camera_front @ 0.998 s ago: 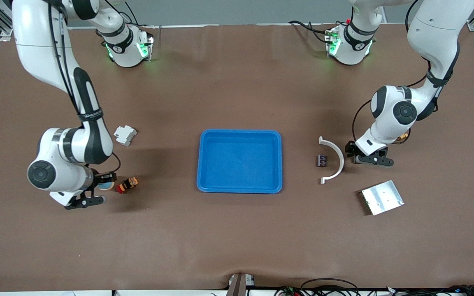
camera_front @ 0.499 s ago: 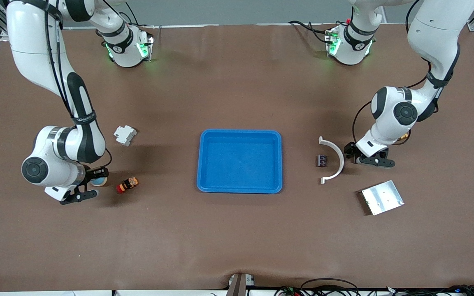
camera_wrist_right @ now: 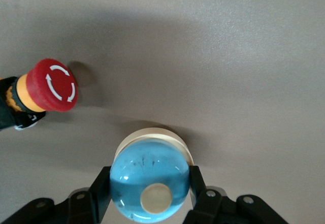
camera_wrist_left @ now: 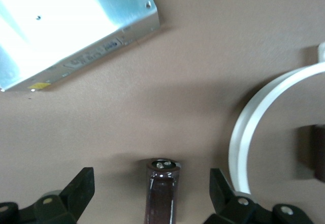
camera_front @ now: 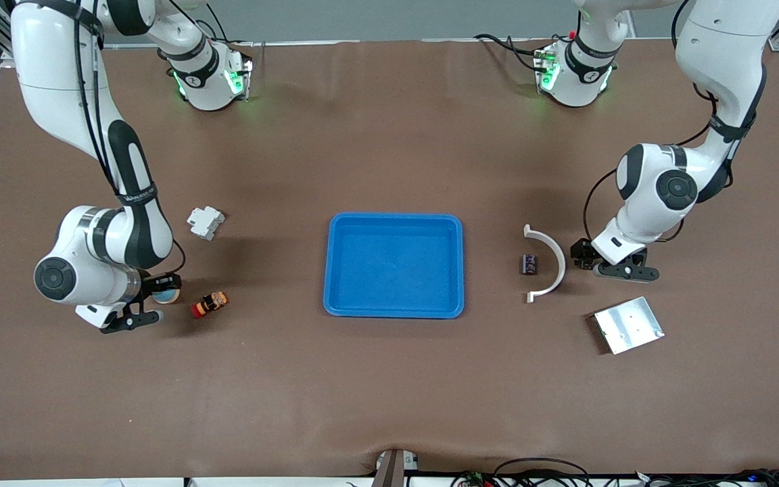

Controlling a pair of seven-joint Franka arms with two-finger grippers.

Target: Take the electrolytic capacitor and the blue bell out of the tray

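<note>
The capacitor [camera_wrist_left: 162,189], a dark brown cylinder with metal terminals on its end, lies on the table between the fingers of my open left gripper [camera_wrist_left: 151,192]; neither finger touches it. In the front view that gripper [camera_front: 607,265] sits low beside the white arc, and its hand hides the capacitor. The bell [camera_wrist_right: 151,182], a blue dome on a cream base, is clamped in my shut right gripper [camera_wrist_right: 150,191]. In the front view the bell [camera_front: 166,295] and right gripper [camera_front: 153,299] are low at the right arm's end of the table, beside a red button.
A blue tray [camera_front: 395,218] lies mid-table. A red emergency-stop button [camera_front: 208,304] [camera_wrist_right: 51,85] lies by the bell. A white breaker [camera_front: 205,222] is farther back. A white arc [camera_front: 552,260] [camera_wrist_left: 254,127] encloses a small black part [camera_front: 529,264]. A metal box [camera_front: 627,325] [camera_wrist_left: 66,26] lies nearer the camera.
My right gripper has lowered the bell a little, still beside the red button. My left gripper has shifted slightly toward the metal box and its fingers have spread a little wider.
</note>
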